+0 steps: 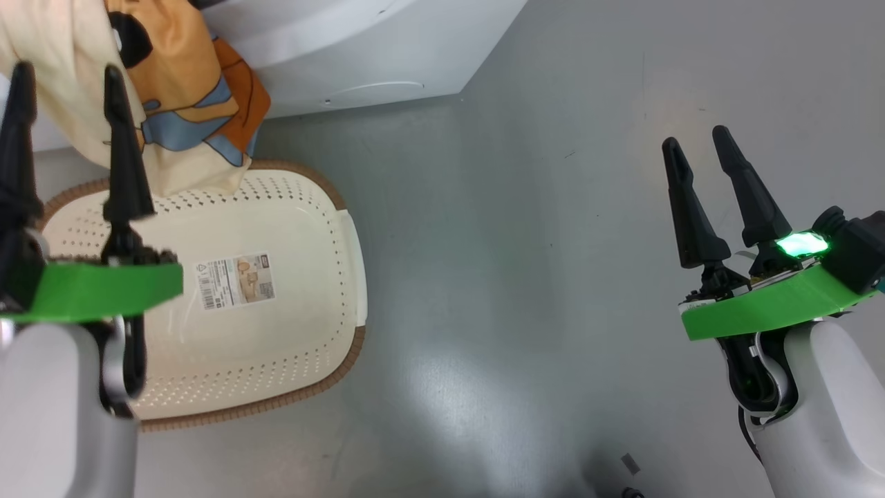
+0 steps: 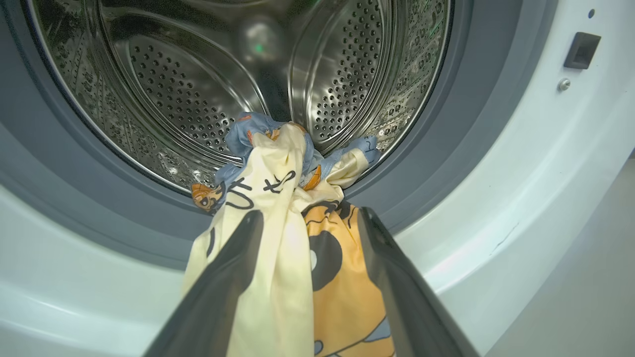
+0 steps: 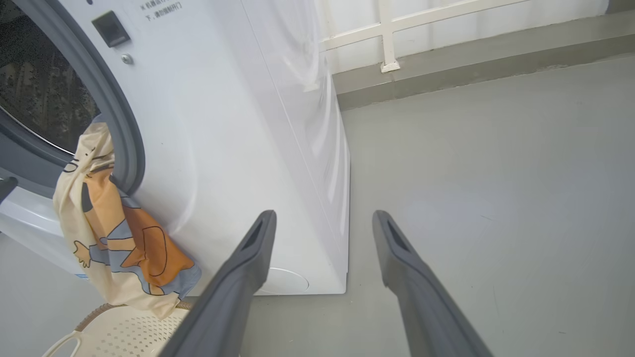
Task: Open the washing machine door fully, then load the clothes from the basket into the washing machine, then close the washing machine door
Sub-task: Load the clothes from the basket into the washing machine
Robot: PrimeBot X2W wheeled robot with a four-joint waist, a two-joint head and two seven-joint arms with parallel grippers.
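The clothes [image 2: 278, 163] lay bunched at the lip of the drum [image 2: 173, 74], a cream and orange length spilling over the gasket [image 2: 446, 148] and down the front of the washer [image 2: 521, 173] to the basket [image 1: 290, 228] at its foot. I had the left gripper [image 2: 311, 214] spread wide before the washer's opening, the hanging cloth showing between its fingers, though I couldn't tell whether they touched it. The right gripper [image 1: 695, 136] hung equally wide over the floor [image 1: 518, 277], past the washer's corner, holding nothing.

I see smooth grey floor [image 1: 525, 228], soft glare patch [image 1: 449, 394] low at centre. Right wrist view: white wall [image 3: 496, 20] carrying pale framing bars [image 3: 387, 34]; grey skirting band [image 3: 471, 69] at wall-floor junction.
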